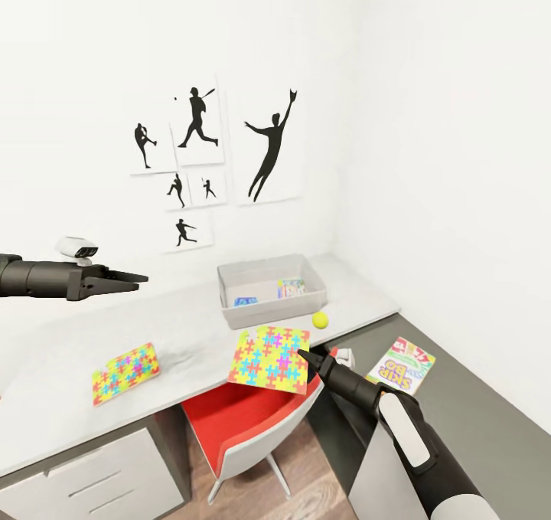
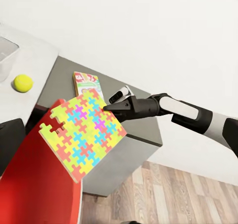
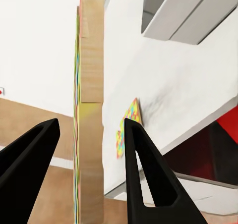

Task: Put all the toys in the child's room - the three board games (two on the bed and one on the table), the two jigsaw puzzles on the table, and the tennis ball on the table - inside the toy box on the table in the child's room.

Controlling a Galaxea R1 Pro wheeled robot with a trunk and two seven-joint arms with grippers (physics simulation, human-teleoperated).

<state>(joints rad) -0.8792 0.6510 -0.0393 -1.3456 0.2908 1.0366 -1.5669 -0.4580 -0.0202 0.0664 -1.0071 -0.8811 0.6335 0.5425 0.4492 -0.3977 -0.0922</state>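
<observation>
A jigsaw puzzle (image 1: 268, 358) is up in the air, off the table near its front edge, above a red chair. My right gripper (image 1: 300, 354) is at its right corner, open; in the right wrist view the puzzle's edge (image 3: 90, 85) stands between the fingers (image 3: 144, 164) with a gap on each side. The second jigsaw puzzle (image 1: 125, 371) lies flat toward the table's left. The toy box (image 1: 229, 305) holds a blue board game (image 1: 246, 301) and a pale green one (image 1: 291, 287). The tennis ball (image 1: 320, 320) sits beside the box. My left gripper (image 1: 136, 281) hovers open above the table's left end.
A white-red-yellow board game (image 1: 400, 365) lies on the lower dark grey cabinet (image 1: 474, 367) to the right of the table. A red chair (image 1: 237, 420) is tucked under the table's front edge. White drawers (image 1: 92, 474) stand below the table at left. The walls meet behind the toy box.
</observation>
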